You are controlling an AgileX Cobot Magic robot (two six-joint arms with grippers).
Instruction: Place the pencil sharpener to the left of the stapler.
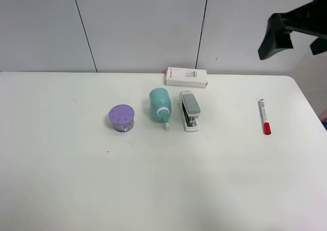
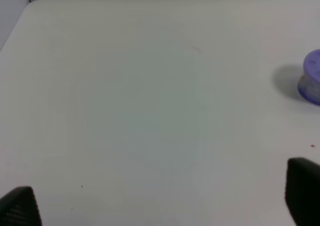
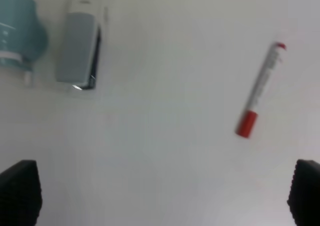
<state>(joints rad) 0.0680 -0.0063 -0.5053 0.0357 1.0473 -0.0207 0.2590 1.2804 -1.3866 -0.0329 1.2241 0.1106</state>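
The teal pencil sharpener [image 1: 160, 104] lies on its side on the white table [image 1: 76, 180], white collar and crank toward the front, just left of the grey-and-white stapler [image 1: 190, 110]. The right wrist view shows the pencil sharpener [image 3: 17, 36] and the stapler [image 3: 80, 48] side by side and apart. My right gripper [image 1: 297, 41] hangs high at the back right, far from both. Its dark fingertips [image 3: 19, 191] stand wide apart, open and empty. My left gripper [image 2: 160, 206] is open over bare table; it is out of the exterior view.
A purple round cylinder [image 1: 121, 118] with holes on top stands left of the sharpener, also at the edge of the left wrist view as the cylinder [image 2: 312, 78]. A flat white box [image 1: 186, 77] lies behind the stapler. A red-capped marker [image 1: 264, 116] lies at the right.
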